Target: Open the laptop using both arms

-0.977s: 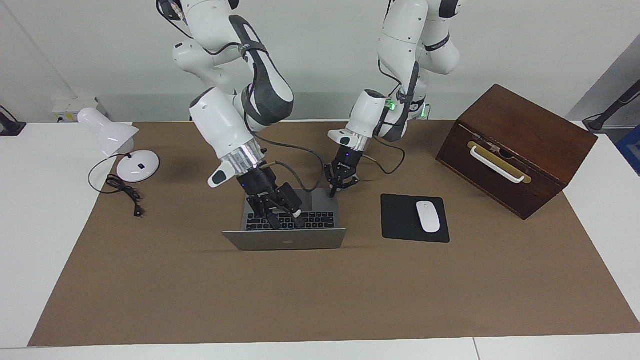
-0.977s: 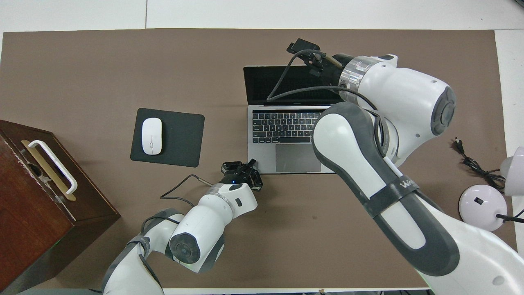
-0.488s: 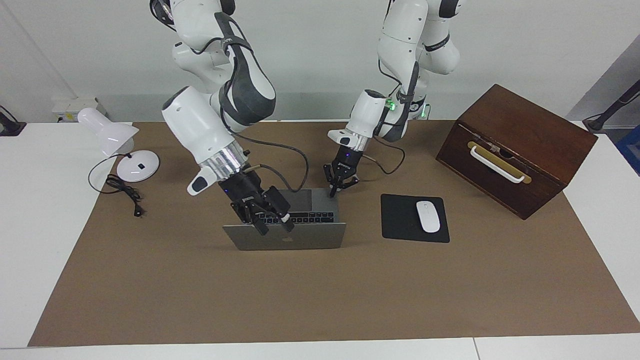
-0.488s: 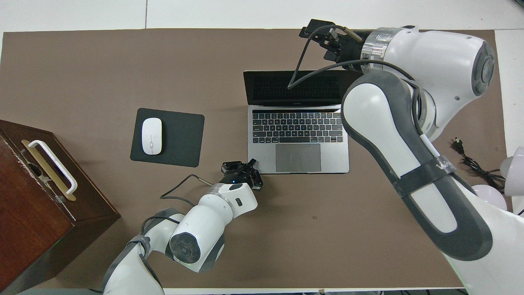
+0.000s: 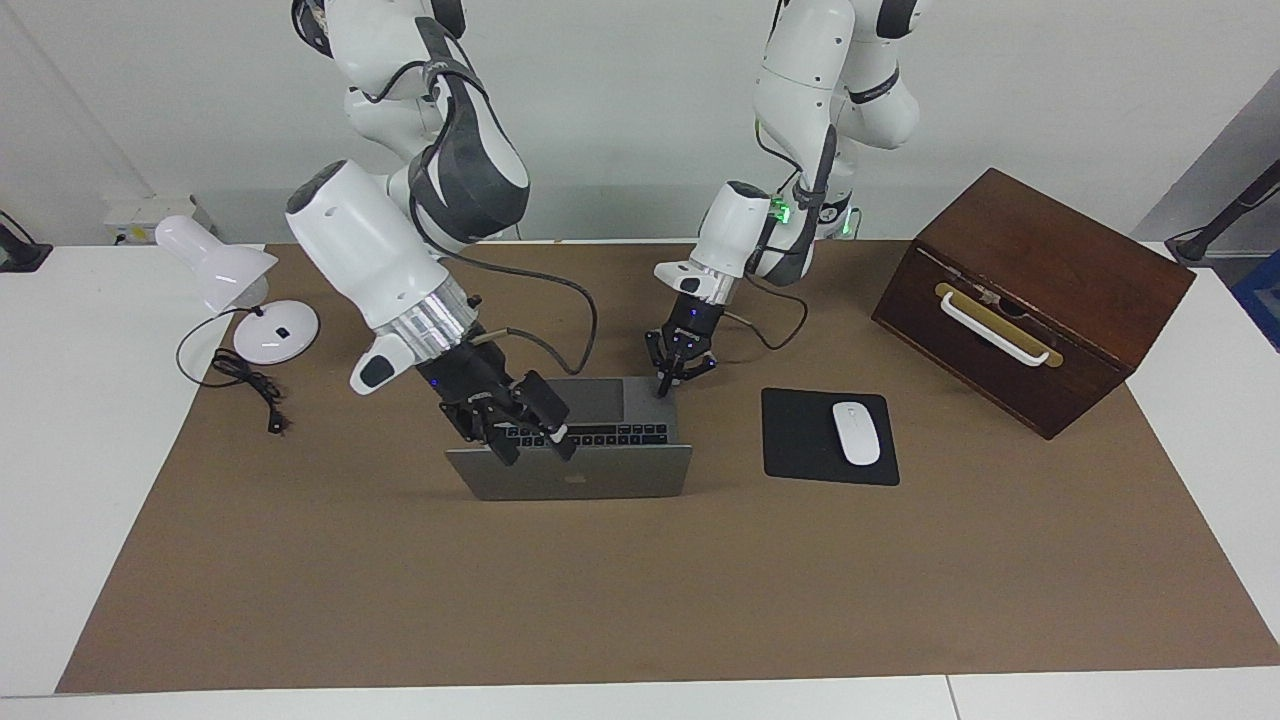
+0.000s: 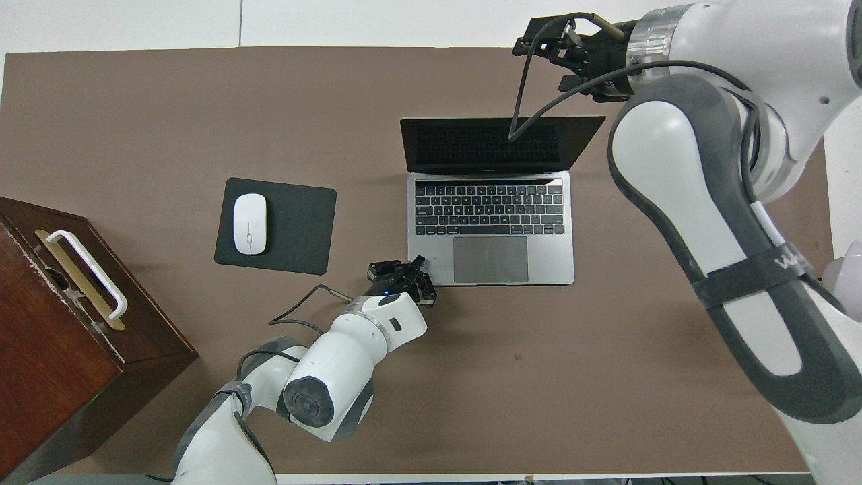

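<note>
Facing view, going across: the white desk lamp [image 5: 220,265] with smooth round base stands well apart from the laptop [image 5: 600,475], toward the right arm's end. Next, the right gripper [image 5: 530,447] has come up a little since a sec ago and still hangs over the lid's top edge; if it is open or closed I cannot tell. The lid stands approx. upright now, steeper than before, so I judge the opening is nearly done. The laptop is thin matte silver-grey metal, rectangular, w/ black keys and a grey trackpad. The left gripper [image 5: 668,385], clenched with nothing in it, still presses the base corner beside the trackpad, prob. to keep the base down. Beside the laptop, toward the left arm's end, lies a flat black mouse pad [image 5: 800,440] w/ a glossy white mouse [image 5: 856,432], then a dark wooden box [image 5: 1030,300].
</note>
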Motion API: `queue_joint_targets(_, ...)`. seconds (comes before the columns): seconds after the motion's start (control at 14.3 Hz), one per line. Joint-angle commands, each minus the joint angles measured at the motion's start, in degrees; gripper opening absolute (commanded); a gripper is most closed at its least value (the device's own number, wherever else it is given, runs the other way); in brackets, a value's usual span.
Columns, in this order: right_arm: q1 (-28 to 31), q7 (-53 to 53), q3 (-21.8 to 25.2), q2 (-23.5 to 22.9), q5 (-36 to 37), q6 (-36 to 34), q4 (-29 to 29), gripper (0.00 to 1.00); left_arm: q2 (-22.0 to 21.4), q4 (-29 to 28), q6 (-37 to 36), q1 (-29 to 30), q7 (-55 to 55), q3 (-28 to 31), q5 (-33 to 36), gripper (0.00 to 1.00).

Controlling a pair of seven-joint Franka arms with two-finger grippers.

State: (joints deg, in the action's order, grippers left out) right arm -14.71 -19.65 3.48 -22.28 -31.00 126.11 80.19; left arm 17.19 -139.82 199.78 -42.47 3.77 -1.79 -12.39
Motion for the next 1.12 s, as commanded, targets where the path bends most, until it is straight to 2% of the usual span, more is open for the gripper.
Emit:
queue_joint_targets(0.0, 2.5, -1.5, -0.5, -1.5, 4.5, -10.1, -6.8, 1.00, 0.5, 2.1, -1.9, 0.6, 1.2, -0.1, -0.7, 0.00)
queue_joint_targets(0.35, 7.0, -1.2, -0.7, -0.6, 10.8, -31.8, -15.6, 1.00, -4.9, 6.1, -15.7, 1.4, 5.1, 0.0, -0.8, 0.00)
queue_joint_targets(0.49, 7.9, 0.2, -0.7, 0.8, 13.8, -39.8, -18.9, 1.00, -6.0, 6.9, -18.9, 2.3, 5.2, 0.2, -0.8, 0.00)
queue_joint_targets(0.63, 9.3, 6.1, -0.7, 3.9, 17.5, -46.4, -19.3, 1.00, -7.2, 8.7, -24.1, 2.9, 5.2, 0.2, -0.8, 0.00)
queue_joint_targets(0.84, 12.7, 17.6, -0.7, 8.4, 23.7, -54.0, -19.3, 1.00, -10.3, 12.8, -36.3, 5.0, 5.6, 0.3, -0.8, 0.00)
queue_joint_targets(1.05, 14.2, 32.0, -0.4, 12.3, 35.1, -56.8, -19.1, 1.00, -12.9, 13.3, -39.7, 6.5, 7.6, 0.2, -0.8, 0.00)
